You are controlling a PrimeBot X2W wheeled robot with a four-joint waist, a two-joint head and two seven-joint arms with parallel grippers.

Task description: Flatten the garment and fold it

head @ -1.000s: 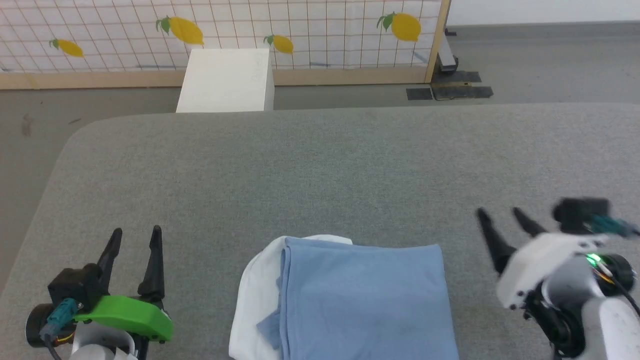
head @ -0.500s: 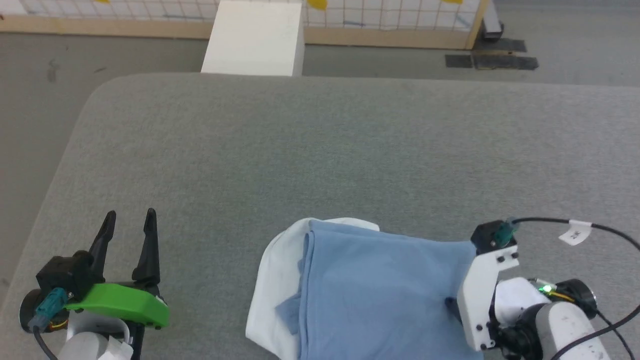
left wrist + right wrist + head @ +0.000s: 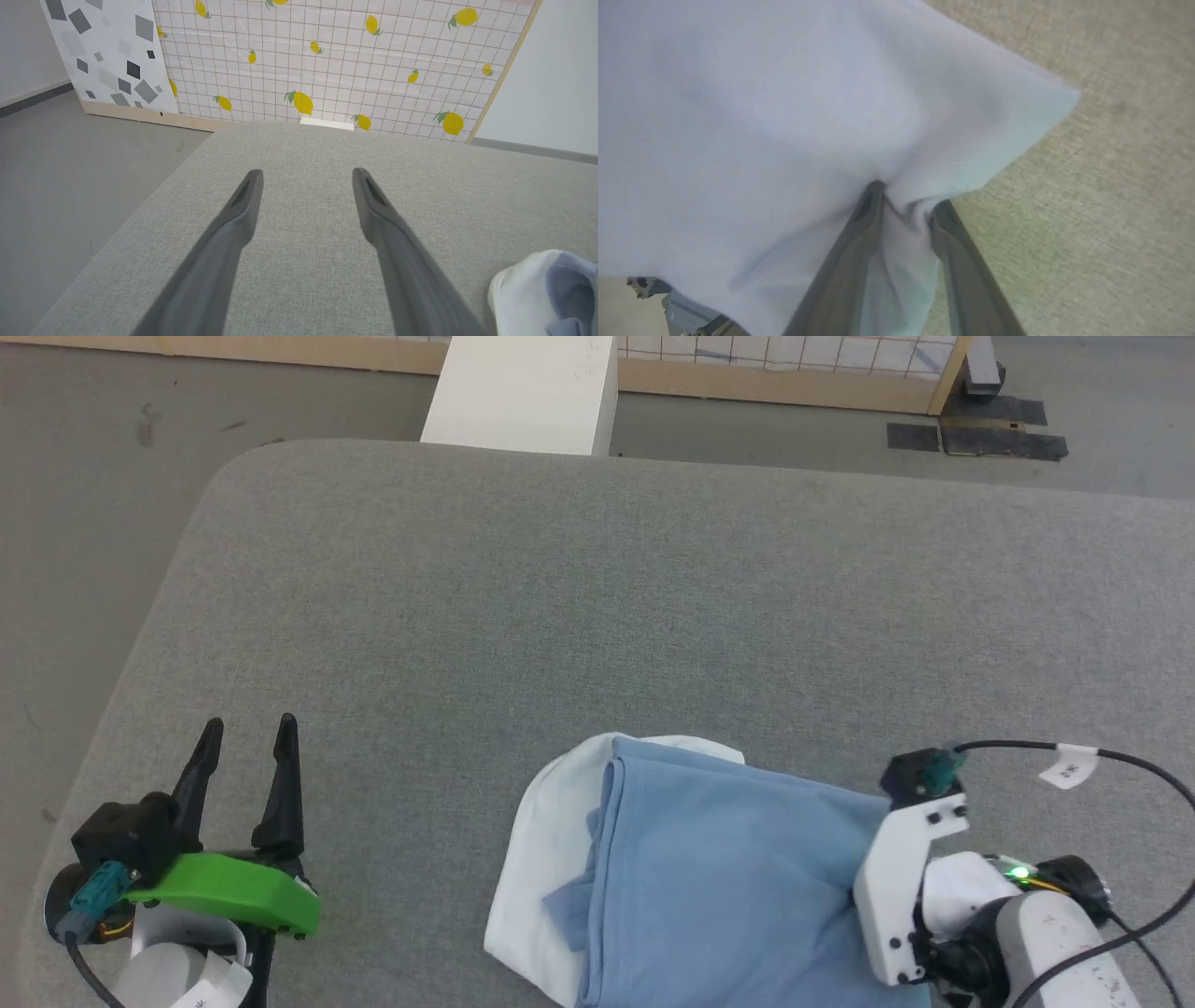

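Note:
The garment (image 3: 728,877) lies folded at the near middle of the grey table (image 3: 597,616), light blue on top with a white layer (image 3: 537,859) showing along its left side. My right gripper (image 3: 908,196) is shut on the garment's right edge, with blue cloth (image 3: 784,116) bunched between the two fingers. In the head view the white right wrist (image 3: 910,887) covers those fingers. My left gripper (image 3: 250,723) stands open over bare table, well left of the garment. In its own view the left gripper (image 3: 307,175) holds nothing, and the garment (image 3: 546,289) is at the lower right.
The table's rounded left edge runs close by the left gripper. A white box (image 3: 523,392) stands on the floor past the far edge. A lemon-patterned panel (image 3: 327,60) closes the back. A black cable (image 3: 1120,765) loops over the right arm.
The head camera has tipped down and shifted. My right gripper, open to the right of the garment a second ago, has swung down onto its right edge and shut on it. The left arm is still.

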